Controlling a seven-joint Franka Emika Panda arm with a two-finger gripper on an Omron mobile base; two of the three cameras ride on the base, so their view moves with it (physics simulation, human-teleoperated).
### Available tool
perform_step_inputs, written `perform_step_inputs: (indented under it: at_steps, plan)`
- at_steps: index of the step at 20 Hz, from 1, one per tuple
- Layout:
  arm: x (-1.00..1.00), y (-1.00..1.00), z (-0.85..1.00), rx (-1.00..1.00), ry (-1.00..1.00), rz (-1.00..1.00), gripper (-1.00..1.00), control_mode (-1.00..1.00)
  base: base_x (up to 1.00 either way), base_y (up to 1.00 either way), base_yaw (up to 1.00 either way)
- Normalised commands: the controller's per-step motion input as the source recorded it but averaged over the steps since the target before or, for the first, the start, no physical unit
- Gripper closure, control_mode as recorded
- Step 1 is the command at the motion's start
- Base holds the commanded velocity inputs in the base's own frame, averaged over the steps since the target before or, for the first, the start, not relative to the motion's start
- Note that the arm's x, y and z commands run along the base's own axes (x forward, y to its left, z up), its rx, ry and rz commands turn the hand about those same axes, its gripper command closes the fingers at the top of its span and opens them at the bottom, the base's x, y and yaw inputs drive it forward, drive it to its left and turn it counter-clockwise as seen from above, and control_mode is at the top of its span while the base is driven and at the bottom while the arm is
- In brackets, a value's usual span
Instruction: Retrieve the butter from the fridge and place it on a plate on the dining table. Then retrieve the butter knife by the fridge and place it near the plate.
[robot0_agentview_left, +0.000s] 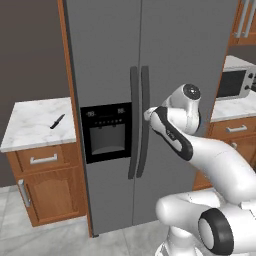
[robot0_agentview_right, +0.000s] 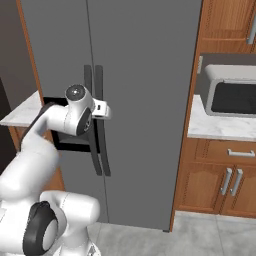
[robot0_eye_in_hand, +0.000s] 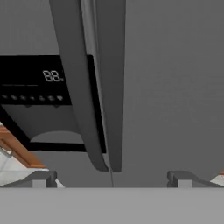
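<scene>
Kitchen, fridge (robot0_agentview_left: 150, 60) front, both doors closed.
Gripper (robot0_eye_in_hand: 111, 177) spread wide, empty, facing the two dark handles (robot0_eye_in_hand: 98, 87). Butter presumably inside, unseen. Knife (robot0_agentview_left: 57, 121) lies on small marble table (robot0_agentview_left: 30, 125) left of fridge. Handles look rigid, smooth; grab right one mid-length, expect firm pull against door seal.

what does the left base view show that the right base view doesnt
Left base view alone: the butter knife lying on the small marble-topped cabinet left of the fridge, plus the whole black dispenser panel. Right base view alone: the lower wooden cabinet doors under the microwave. Both share the closed fridge with its two dark handles, the microwave to its right, and the arm reaching toward the handles.
</scene>
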Motion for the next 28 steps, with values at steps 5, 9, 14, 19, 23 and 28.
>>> perform_step_inputs:
  at_steps: [5, 9, 14, 19, 23, 28]
  plan:
    - [0.42, -0.04, -0.09, 0.00, 0.00, 0.00, -1.00, -1.00, 0.00, 0.00, 0.00]
    - [0.26, 0.01, -0.17, 0.00, 0.00, 0.00, -1.00, -1.00, 0.00, 0.00, 0.00]
    - [0.26, 0.00, -0.17, 0.00, 0.00, 0.00, -1.00, -1.00, 0.00, 0.00, 0.00]
    - [0.37, 0.00, -0.15, 0.00, -0.03, 0.00, -1.00, -1.00, 0.00, 0.00, 0.00]
    - [0.20, 0.04, -0.07, 0.00, -0.01, 0.00, -1.00, -1.00, 0.00, 0.00, 0.00]
    - [0.12, 0.07, -0.04, 0.00, 0.00, 0.00, -1.00, -1.00, 0.00, 0.00, 0.00]
